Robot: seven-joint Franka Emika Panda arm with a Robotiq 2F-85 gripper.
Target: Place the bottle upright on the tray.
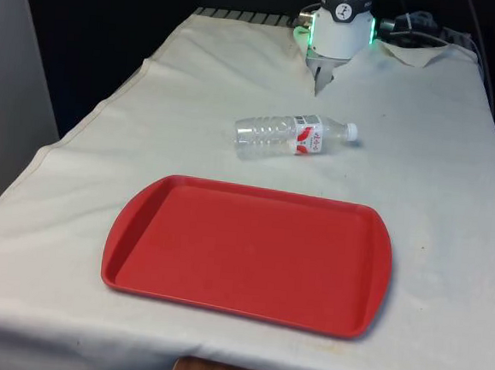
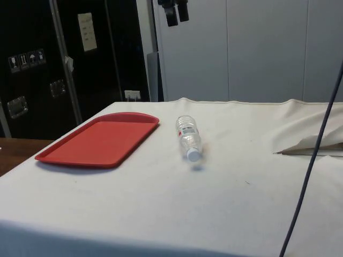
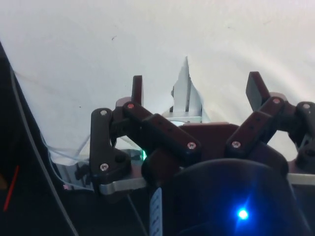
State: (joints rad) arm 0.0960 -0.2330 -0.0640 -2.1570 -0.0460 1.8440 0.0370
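Two fingers (image 3: 195,88) spread apart, empty, high above the lying bottle (image 1: 292,136).

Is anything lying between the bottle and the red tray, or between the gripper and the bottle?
Nothing visible. Bare cloth separates the bottle, lying on its side, from the tray, and the open gripper hangs above with free air below.

White cloth-covered table (image 1: 455,167), tall black metal cabinets (image 2: 37,59) behind, pale grey panelled wall (image 2: 257,48), brown wooden tabletop edge (image 2: 10,152)
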